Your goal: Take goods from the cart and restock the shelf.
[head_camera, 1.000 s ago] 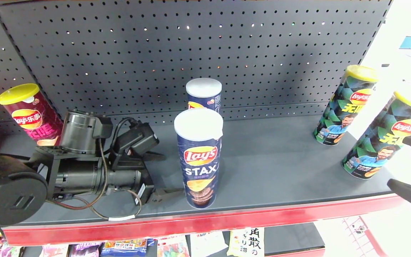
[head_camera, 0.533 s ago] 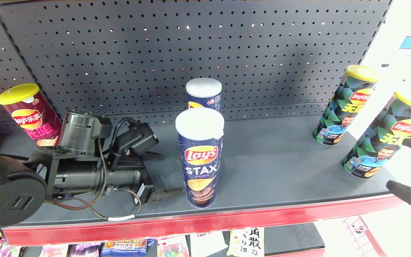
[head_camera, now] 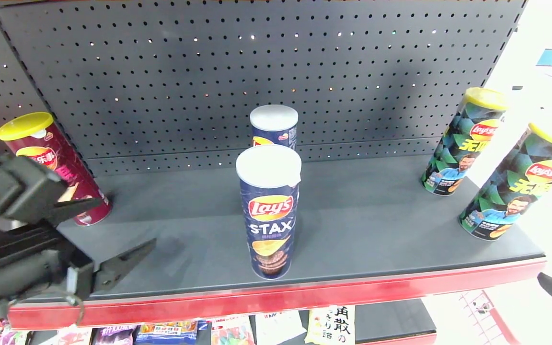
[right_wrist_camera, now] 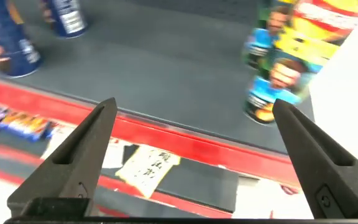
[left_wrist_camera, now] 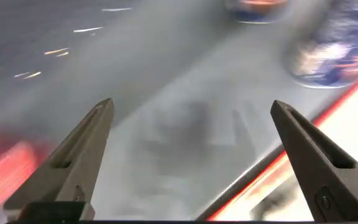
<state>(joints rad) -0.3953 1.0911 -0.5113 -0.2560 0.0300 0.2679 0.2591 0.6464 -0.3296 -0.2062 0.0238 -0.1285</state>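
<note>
Holding nothing, our left gripper (head_camera: pixel 126 221) hangs over the front-left of the shelf (head_camera: pixel 376 215), its jaws spread wide apart. The front blue can (head_camera: pixel 269 211) stands upright near the shelf's red lip (head_camera: pixel 304 294), off to the right of those jaws, its long axis vertical. A second blue can (head_camera: pixel 274 125) stands directly behind it by the pegboard (head_camera: pixel 209 72). A magenta can (head_camera: pixel 51 163) stands at the back-left, just beyond the left gripper. Our right gripper (right_wrist_camera: pixel 194 102) sits off the shelf's front-right, jaws likewise apart and empty, facing the front green can (head_camera: pixel 515 187) and the rear green can (head_camera: pixel 463 141). We judge the blue row stocked for now, so the coming move is a trip to the cart. For the placing after it, the left arm is nearer the blue row and the right nearer the green
</note>
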